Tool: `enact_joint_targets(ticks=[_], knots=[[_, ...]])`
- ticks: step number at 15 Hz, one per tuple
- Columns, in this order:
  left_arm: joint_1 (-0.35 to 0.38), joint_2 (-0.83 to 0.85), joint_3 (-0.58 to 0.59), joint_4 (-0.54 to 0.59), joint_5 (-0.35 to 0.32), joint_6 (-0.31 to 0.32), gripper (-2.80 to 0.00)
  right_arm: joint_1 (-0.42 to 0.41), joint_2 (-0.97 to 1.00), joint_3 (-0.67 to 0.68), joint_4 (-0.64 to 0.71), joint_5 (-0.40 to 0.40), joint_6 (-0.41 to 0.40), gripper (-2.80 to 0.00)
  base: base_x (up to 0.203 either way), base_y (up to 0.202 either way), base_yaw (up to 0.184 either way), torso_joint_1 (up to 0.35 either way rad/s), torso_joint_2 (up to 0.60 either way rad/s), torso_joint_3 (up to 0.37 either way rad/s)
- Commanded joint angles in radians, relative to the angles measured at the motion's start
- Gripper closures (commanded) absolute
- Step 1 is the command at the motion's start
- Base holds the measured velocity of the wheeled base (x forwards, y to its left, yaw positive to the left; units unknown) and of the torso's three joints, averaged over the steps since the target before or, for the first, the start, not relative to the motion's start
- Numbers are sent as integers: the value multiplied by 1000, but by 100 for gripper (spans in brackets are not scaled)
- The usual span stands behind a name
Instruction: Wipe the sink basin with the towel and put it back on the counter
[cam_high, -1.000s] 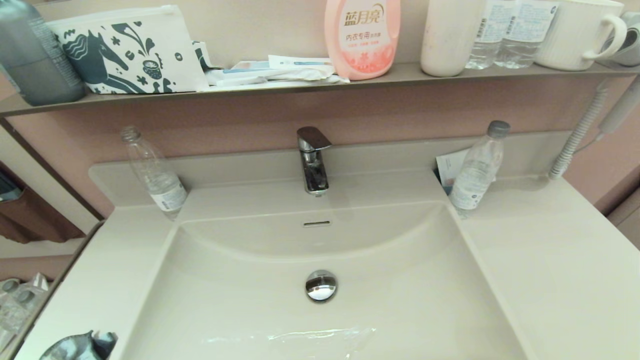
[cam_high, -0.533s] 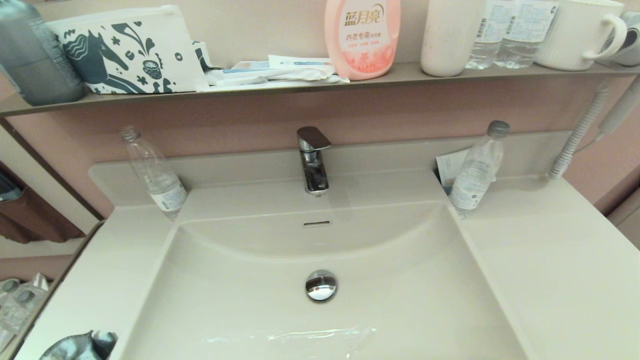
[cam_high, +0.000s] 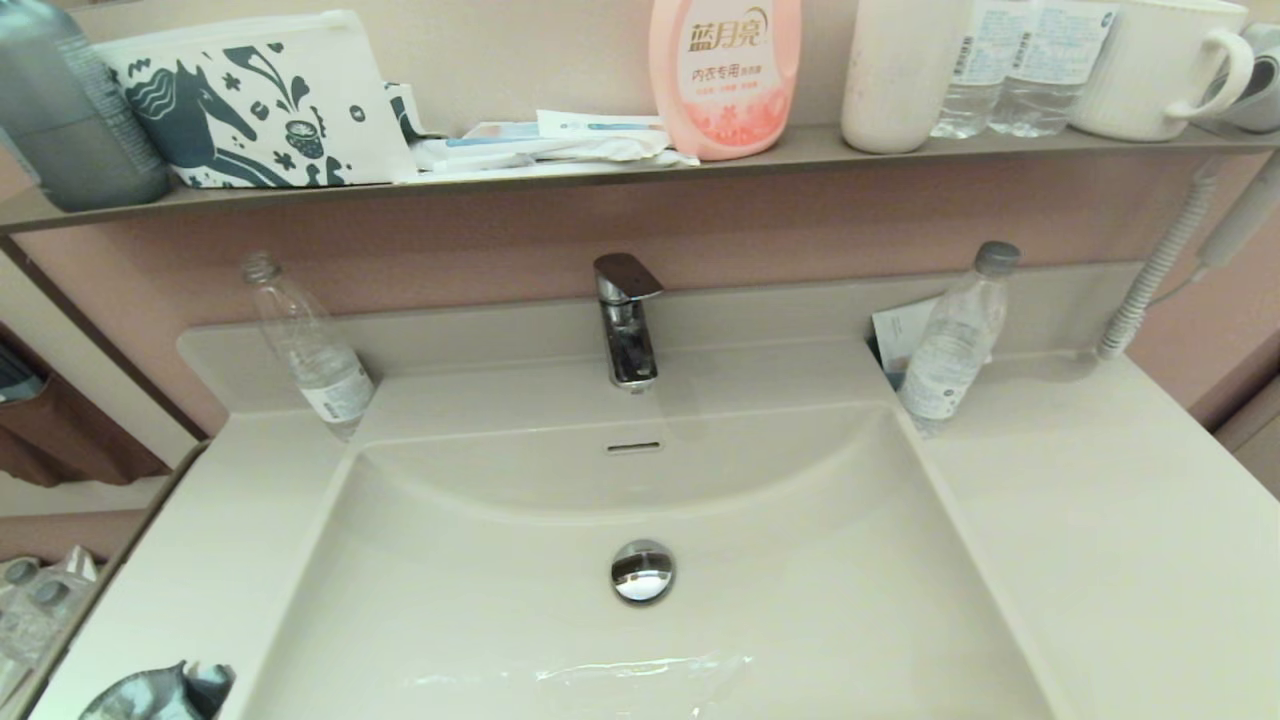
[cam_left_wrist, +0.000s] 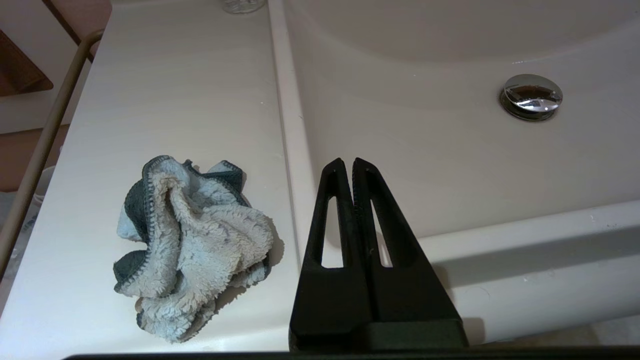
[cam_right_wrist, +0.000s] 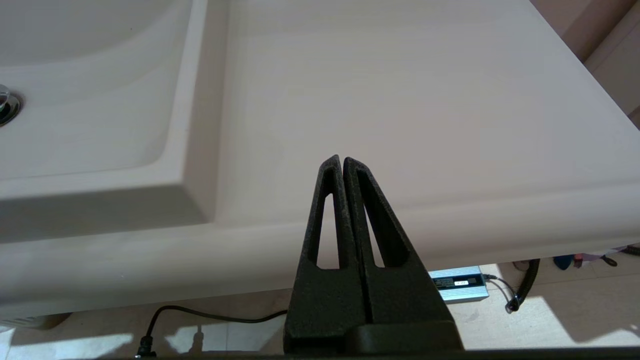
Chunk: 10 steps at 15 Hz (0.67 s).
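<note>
The towel (cam_left_wrist: 190, 245), fluffy light grey-blue with dark charcoal edges, lies crumpled on the counter (cam_left_wrist: 165, 100) left of the sink basin (cam_left_wrist: 425, 130). In the head view only its top shows, at the bottom left corner (cam_high: 160, 692). The basin (cam_high: 640, 500) holds a chrome drain plug (cam_high: 642, 571) and an overflow slot (cam_high: 633, 447). My left gripper (cam_left_wrist: 348, 162) is shut and empty, over the basin's left rim beside the towel. My right gripper (cam_right_wrist: 341, 160) is shut and empty, at the front edge of the right counter (cam_right_wrist: 400, 100). Neither gripper shows in the head view.
A chrome tap (cam_high: 627, 318) stands behind the basin. Clear bottles stand at the back left (cam_high: 310, 345) and back right (cam_high: 955, 335). The wall shelf (cam_high: 600, 165) carries a horse-print pouch (cam_high: 250, 100), a pink bottle (cam_high: 725, 75) and cups. A wet streak (cam_high: 590, 670) shines in the basin's front.
</note>
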Motion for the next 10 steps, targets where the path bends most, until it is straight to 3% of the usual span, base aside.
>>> enact_joint_targets(ticks=[1, 10], knots=[[1, 1, 0, 1, -1, 0, 0, 1, 1, 0, 0, 0, 0, 0, 0, 0, 0, 0, 0, 0], [1, 1, 0, 1, -1, 0, 0, 1, 2, 0, 0, 0, 0, 0, 0, 0, 0, 0, 0, 0]])
